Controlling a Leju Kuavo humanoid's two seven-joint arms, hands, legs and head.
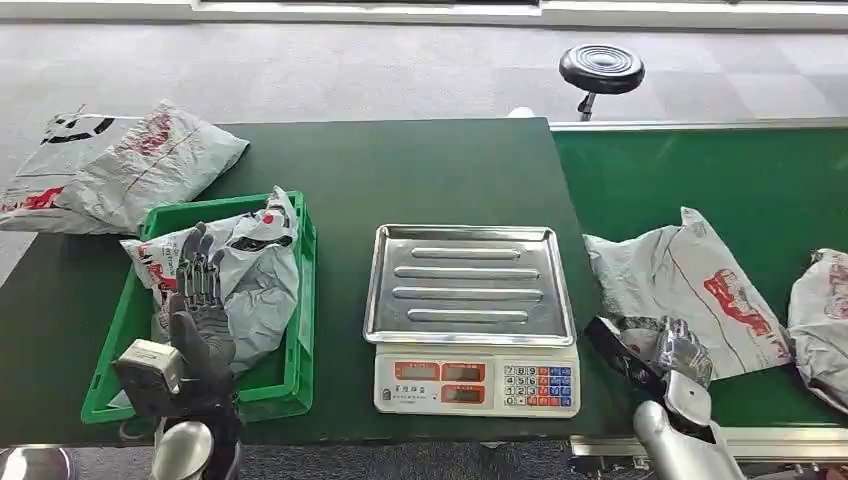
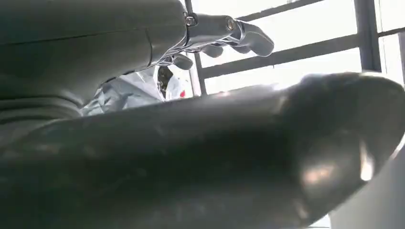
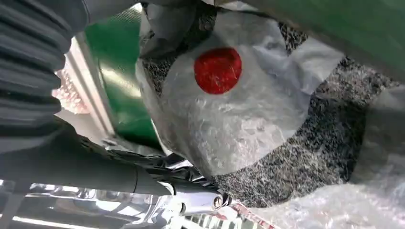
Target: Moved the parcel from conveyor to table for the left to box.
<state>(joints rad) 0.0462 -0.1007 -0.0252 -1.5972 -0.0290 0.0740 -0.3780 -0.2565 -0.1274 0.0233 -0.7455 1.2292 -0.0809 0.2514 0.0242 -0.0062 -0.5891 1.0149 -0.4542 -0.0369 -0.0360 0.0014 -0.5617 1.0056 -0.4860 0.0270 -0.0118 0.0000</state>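
A grey plastic parcel (image 1: 690, 290) printed in red lies on the green conveyor (image 1: 700, 180) at the right of the scene, its near left corner under the robot's right hand (image 1: 672, 352), whose fingers curl down onto the wrinkled film; the right wrist view shows the same film (image 3: 229, 119) pressed close against the hand (whether the fingers have truly closed on it cannot be told from either view). A second parcel (image 1: 822, 320) sits at the conveyor's right edge, near the first.

On the dark green table (image 1: 380, 170) to the left, a weighing scale (image 1: 472, 385) with a bare steel pan (image 1: 468, 283) stands between the conveyor and a green crate (image 1: 296, 300). The crate holds a crumpled grey parcel (image 1: 258, 275), and the left hand (image 1: 200, 320) rises in front of it with fingers straight and apart, holding nothing. Another grey parcel (image 1: 130, 170) lies at the table's far left corner, overhanging the edge.

Beyond the table, a black round stool (image 1: 601, 68) stands on the grey carpet.
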